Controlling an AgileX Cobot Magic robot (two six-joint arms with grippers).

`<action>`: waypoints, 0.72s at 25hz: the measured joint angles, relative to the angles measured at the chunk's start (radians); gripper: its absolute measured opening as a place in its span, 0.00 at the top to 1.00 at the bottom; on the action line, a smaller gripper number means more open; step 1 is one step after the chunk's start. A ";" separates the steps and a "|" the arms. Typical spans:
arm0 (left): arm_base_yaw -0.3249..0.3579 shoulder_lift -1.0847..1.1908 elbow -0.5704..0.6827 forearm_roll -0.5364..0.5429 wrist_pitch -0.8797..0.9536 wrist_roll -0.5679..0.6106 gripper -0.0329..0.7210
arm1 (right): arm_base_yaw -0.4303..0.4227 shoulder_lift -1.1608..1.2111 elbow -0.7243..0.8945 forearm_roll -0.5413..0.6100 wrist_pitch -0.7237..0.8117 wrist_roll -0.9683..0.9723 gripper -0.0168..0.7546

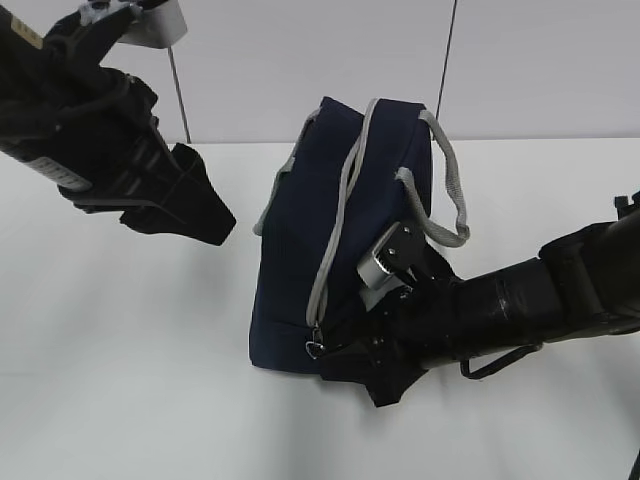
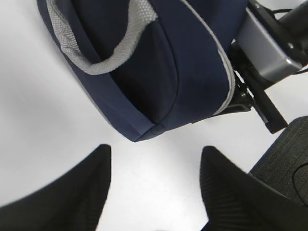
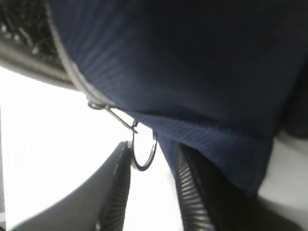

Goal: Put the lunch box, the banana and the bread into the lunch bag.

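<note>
I am looking at the lunch bag (image 1: 345, 240) standing near the middle of the counter (image 1: 130, 350), toward its far edge, with its grey zipper (image 1: 335, 240) running up the near face and over the top, so the zipper's long axis is lying roughly bottom to top as the exterior view shows it. The bag is looking zipped along the whole length that I can see. I am not seeing the lunch box, the banana or the bread in any view.

The metal ring pull (image 3: 144, 149) is hanging at the low near end of the zipper, just above the counter. My right hand (image 3: 151, 185) is sitting right at that corner of the bag: in the right wrist view the ring is dangling between its two fingers (image 3: 115, 192), with narrow gaps on both sides, so I am judging the fingers to be partly open around the ring and not yet pinching it. The ring is lying straight ahead of the hand, between the fingertips.

My left hand (image 2: 154, 183) is hovering well apart over the left part of the counter, fingers spread wide and holding nothing, with the bag's bottom corner ahead of it in its wrist view.

The right arm is clearly the nearer one, so I am judging the next step to be pinching the ring and drawing it along the zipper line
</note>
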 joint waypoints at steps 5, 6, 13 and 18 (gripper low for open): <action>0.000 0.000 0.000 0.000 0.001 0.000 0.41 | 0.000 0.000 0.000 -0.004 -0.003 0.000 0.74; 0.000 0.000 0.000 0.000 0.001 0.000 0.41 | 0.000 0.000 0.000 -0.004 -0.003 0.000 0.78; 0.000 0.000 0.000 0.000 0.001 0.000 0.41 | 0.000 0.000 0.000 -0.017 0.001 0.000 0.97; 0.000 0.000 0.000 0.000 0.001 0.000 0.41 | 0.000 0.000 0.000 -0.054 0.019 -0.002 0.98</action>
